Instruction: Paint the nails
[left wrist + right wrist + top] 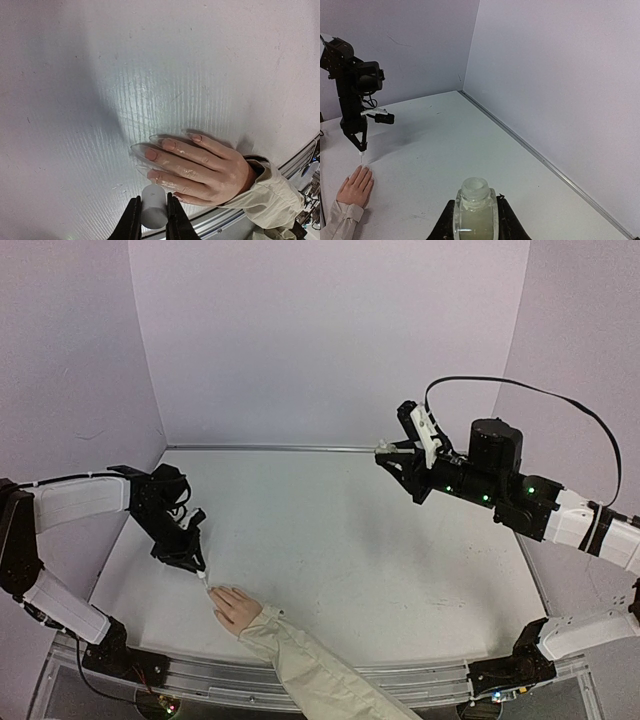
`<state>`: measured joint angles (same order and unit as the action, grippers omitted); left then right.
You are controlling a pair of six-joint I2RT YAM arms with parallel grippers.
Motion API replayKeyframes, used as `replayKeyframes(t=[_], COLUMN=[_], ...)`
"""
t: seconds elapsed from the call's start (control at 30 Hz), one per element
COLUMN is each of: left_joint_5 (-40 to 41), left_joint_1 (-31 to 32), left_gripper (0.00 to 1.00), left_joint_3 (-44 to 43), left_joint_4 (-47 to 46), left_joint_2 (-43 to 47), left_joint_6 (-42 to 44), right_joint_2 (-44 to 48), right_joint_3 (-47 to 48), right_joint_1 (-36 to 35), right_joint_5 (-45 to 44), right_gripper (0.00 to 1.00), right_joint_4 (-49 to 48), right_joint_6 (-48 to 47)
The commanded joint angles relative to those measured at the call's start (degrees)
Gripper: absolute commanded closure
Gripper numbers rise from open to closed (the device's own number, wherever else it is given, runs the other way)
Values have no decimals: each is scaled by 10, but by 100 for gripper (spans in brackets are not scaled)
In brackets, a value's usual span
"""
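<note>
The pale pink mannequin hand (238, 609) lies flat near the table's front edge, with a cream sleeve (300, 660). Its nails (151, 155) point toward my left gripper. My left gripper (190, 558) is shut on a white cylindrical brush cap (153, 207). The brush tip touches the nail (153, 176) of the finger nearest the jaws. My right gripper (390, 453) is raised at the far right and shut on a small open bottle (475, 212) of pale liquid. The hand also shows in the right wrist view (356, 186).
White walls enclose the table on three sides. A metal rail (400, 675) runs along the front edge just behind the sleeve. The left arm (352, 95) stands over the hand in the right wrist view.
</note>
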<state>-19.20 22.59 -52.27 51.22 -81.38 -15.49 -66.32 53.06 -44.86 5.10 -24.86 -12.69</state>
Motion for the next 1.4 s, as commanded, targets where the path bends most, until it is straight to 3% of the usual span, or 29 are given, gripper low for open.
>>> replayKeyframes(t=[0.0, 1.37], left_joint_5=[-29, 4], left_joint_1=[9, 9], left_gripper=[100, 100], left_joint_3=[-25, -9], left_joint_4=[11, -21], left_joint_2=[0, -34], left_joint_6=[19, 25], right_joint_2=[10, 19], right_joint_3=[5, 1], right_joint_1=[0, 0], right_joint_5=[3, -1], right_gripper=[100, 100], right_joint_4=[-30, -30], right_joint_6=[-4, 3])
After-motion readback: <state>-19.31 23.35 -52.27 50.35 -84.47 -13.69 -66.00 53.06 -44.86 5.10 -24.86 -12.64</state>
